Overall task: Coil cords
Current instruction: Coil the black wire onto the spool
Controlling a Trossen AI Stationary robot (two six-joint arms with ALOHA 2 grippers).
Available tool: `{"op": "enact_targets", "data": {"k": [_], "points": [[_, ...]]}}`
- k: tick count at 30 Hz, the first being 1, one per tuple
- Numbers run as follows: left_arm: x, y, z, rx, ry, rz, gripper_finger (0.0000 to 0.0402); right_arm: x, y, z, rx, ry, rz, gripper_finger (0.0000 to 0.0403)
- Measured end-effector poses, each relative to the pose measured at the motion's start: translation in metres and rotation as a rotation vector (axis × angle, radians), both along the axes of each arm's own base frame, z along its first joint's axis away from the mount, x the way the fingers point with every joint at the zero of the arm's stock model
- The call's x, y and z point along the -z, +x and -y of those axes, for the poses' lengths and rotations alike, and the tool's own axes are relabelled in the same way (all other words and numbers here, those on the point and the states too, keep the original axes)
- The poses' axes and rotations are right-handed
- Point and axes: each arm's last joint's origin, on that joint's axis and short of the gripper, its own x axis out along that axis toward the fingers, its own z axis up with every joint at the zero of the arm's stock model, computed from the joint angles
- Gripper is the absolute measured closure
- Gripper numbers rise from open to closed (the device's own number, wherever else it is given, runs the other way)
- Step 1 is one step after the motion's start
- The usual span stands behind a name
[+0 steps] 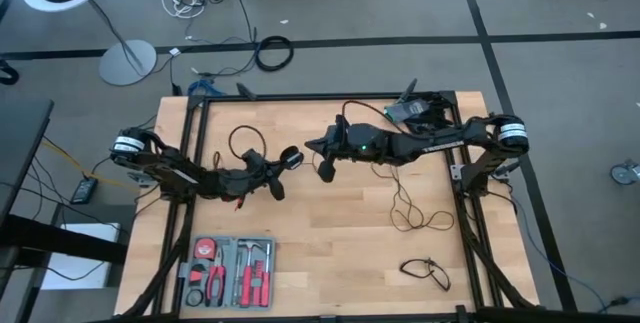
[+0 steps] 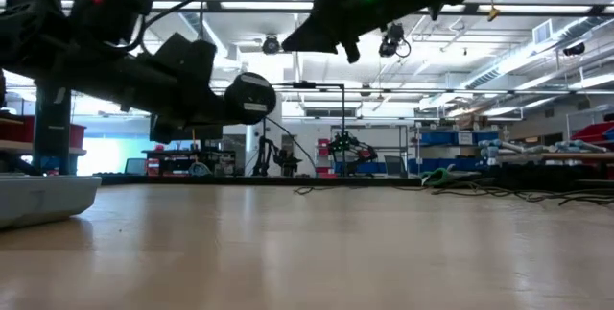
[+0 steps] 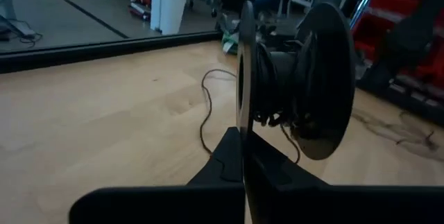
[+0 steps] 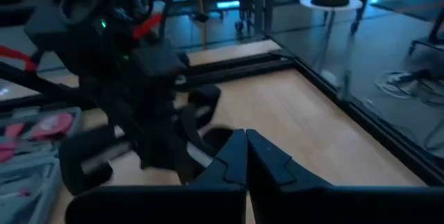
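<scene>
left gripper (image 3: 244,113): fingers pressed together on the rim of a black spool (image 3: 295,78), held above the tabletop (image 1: 330,253) left of centre; cord is wound on the spool's hub
spool, high view: at the left gripper's tip (image 1: 291,158), its pale face just beside the right gripper
right gripper (image 1: 326,168): fingers pressed together with nothing between them, hanging above the tabletop's centre, close to the left gripper (image 4: 149,85)
long cord (image 1: 410,208): thin black line lying loose on the tabletop right of centre, under the right arm, ending in untidy loops
short cord (image 1: 428,271): small loose loop near the tabletop's front right corner, well apart from both grippers
tool case (image 1: 230,273): open at the front left, red-handled tools inside
thick cable ring (image 1: 273,53): on the floor behind the tabletop
</scene>
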Motion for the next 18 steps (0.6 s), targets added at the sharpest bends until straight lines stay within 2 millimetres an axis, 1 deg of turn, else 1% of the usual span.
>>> {"op": "enact_targets", "data": {"k": [4, 7, 10, 14, 16, 18], "points": [[-0.003, 0.009, 0.001, -0.008, 0.022, -0.041, 0.0402, 0.010, -0.003, -0.002, 0.004, 0.017, -0.099, 0.0402], [-0.002, 0.006, 0.000, -0.033, 0.028, -0.043, 0.0402, 0.015, -0.011, -0.002, 0.017, 0.040, -0.216, 0.0400], [0.002, 0.001, -0.001, -0.047, 0.021, -0.043, 0.0402, 0.016, -0.021, -0.003, 0.026, 0.059, -0.281, 0.0397], [0.006, -0.009, -0.002, -0.058, -0.015, 0.002, 0.0402, 0.027, -0.043, -0.005, 0.042, 0.103, -0.293, 0.0397], [0.006, -0.015, -0.003, -0.057, -0.020, 0.036, 0.0402, 0.034, -0.057, -0.007, 0.050, 0.129, -0.248, 0.0398], [0.006, -0.019, -0.003, -0.057, -0.023, 0.060, 0.0402, 0.046, -0.070, -0.010, 0.056, 0.165, -0.178, 0.0398]]}}
